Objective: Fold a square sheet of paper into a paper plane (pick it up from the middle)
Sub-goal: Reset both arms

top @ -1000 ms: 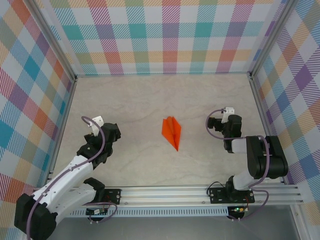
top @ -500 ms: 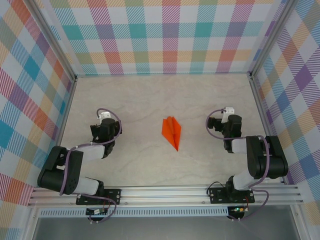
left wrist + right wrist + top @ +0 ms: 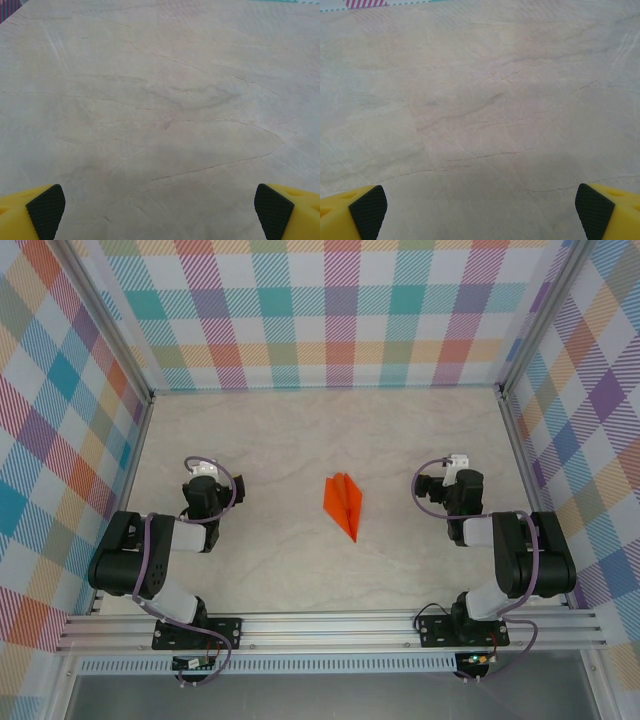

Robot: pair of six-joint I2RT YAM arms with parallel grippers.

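Paper plane lies between left end effector and right end effector (both released, empty).

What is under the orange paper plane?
The paper plane lies on the pale marbled table, and bare tabletop shows all around it. The patch right beneath it is covered by the paper, so nothing there can be seen.

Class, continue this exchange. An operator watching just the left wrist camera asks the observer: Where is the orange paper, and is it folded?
Observer: The paper plane lies folded as a dart mid-table, between the two arms.
Operator: Which way does it point?
Observer: Its tip points to the near edge, slightly rightward.
Operator: Is the right pincer holding it?
Observer: No, the right pincer is open over bare table, apart from it.
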